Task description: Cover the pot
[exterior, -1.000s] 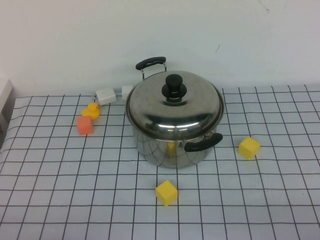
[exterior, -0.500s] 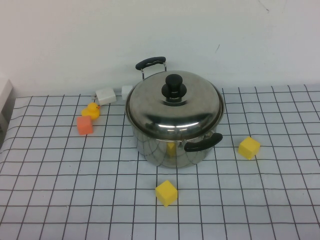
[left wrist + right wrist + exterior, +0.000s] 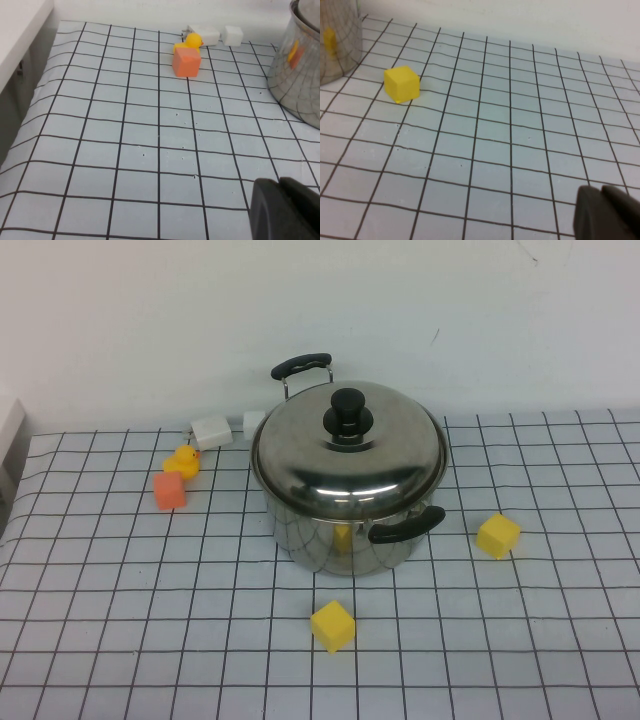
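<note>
The steel pot [image 3: 345,530] stands mid-table with two black side handles. The domed steel lid [image 3: 348,448] with a black knob [image 3: 347,415] sits on top of it and covers it. Neither arm shows in the high view. In the left wrist view my left gripper [image 3: 285,207] is shut and empty, low over the grid cloth, with the pot's wall [image 3: 300,75] far off to one side. In the right wrist view my right gripper [image 3: 605,212] is shut and empty over the cloth, with the pot's edge [image 3: 335,40] at the far corner.
Two yellow cubes lie near the pot, one in front [image 3: 332,626] and one to the right [image 3: 497,536]. An orange cube [image 3: 169,490], a yellow duck [image 3: 183,460] and two white blocks [image 3: 211,431] lie at the left back. A white wall stands behind.
</note>
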You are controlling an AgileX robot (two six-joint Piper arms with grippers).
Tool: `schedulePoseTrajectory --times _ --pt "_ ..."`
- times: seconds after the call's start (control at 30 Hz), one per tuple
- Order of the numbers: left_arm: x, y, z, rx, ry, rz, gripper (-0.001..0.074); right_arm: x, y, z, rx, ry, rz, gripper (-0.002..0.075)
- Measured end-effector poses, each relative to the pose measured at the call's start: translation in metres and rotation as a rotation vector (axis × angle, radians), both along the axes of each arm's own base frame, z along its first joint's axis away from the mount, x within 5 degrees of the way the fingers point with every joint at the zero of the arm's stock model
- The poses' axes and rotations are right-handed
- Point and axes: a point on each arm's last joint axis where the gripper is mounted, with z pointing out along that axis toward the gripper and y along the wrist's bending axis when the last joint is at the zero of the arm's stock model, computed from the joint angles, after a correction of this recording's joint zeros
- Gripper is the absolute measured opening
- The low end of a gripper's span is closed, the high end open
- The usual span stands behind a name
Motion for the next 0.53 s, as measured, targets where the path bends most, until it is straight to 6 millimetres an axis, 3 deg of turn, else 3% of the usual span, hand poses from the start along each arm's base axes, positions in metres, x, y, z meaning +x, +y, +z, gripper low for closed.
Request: schedulePoseTrajectory --times 0.53 --pt "0.0 0.0 0.0 0.0 0.0 0.0 -0.0001 0.0 0.0 0.0 0.0 0.0 0.0 0.0009"
